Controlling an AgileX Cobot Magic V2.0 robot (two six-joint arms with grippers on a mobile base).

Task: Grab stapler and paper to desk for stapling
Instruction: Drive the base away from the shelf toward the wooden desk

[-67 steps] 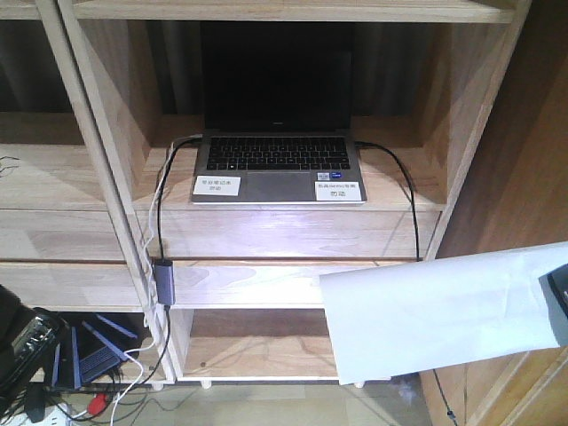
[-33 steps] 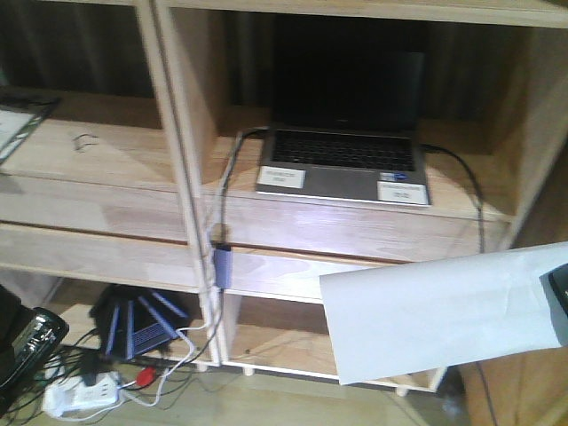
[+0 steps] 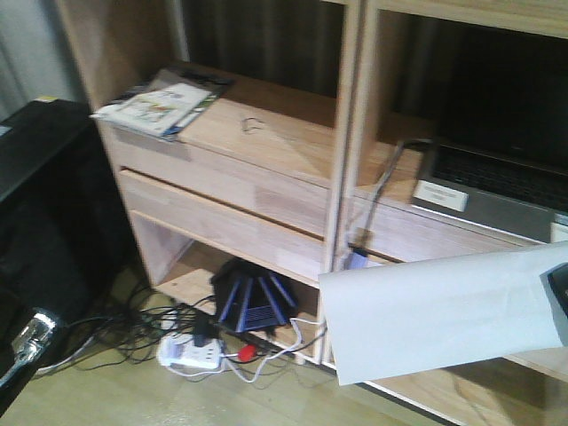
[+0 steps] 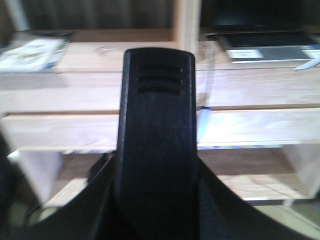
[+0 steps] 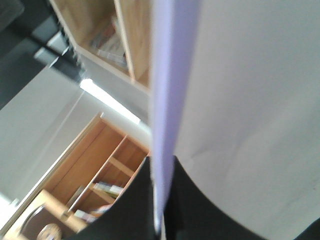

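The white paper [image 3: 435, 311] juts out level from the right edge of the front view, where my right gripper [image 3: 559, 306] is shut on its end. Seen edge-on in the right wrist view, the paper [image 5: 170, 90] runs up from between the black fingers of my right gripper [image 5: 161, 182]. In the left wrist view my left gripper [image 4: 156, 182] is shut on the black stapler [image 4: 156, 100], whose slotted top points at the shelves. The desk is out of view.
A light wood shelving unit [image 3: 266, 169] fills the front view. It holds an open laptop [image 3: 497, 186] at the right and magazines [image 3: 164, 102] at the left. A blue router [image 3: 253, 302], a power strip [image 3: 191, 355] and cables lie on the floor. A black box [image 3: 44, 195] stands at the left.
The front view has swung left along the shelving: the laptop slid to the right edge, and the magazines and black box came in. Paper and right gripper keep their place in frame.
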